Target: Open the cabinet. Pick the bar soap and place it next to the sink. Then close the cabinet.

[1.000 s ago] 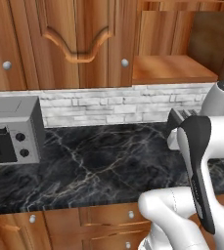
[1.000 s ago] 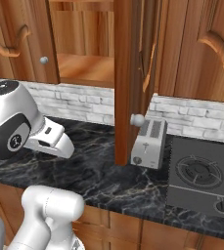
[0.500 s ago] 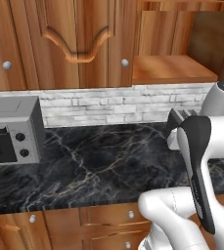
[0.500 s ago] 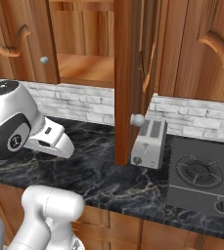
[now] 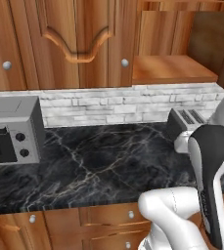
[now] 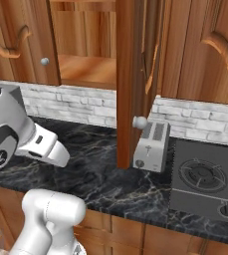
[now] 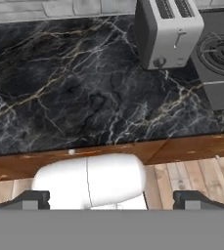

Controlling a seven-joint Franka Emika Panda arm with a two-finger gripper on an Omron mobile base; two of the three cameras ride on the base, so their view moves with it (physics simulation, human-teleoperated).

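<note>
The pincer (image 7: 111, 200) hangs wide apart, holding nothing, back from the black marble counter (image 7: 59, 73), well below the cabinet (image 6: 88, 45). The cabinet's door (image 6: 130, 74) stands swung out, its wooden shelf (image 5: 169, 68) bare. A grey toaster (image 7: 167, 31) sits beside a stove burner (image 7: 221, 53)

The white arm (image 5: 209, 180) is drawing back, folded above its base, its hand (image 6: 46, 145) angled downward. The gripper (image 7: 111, 199) is being kept wide apart, nothing being gripped between its fingertips (image 7: 33, 199).
</note>
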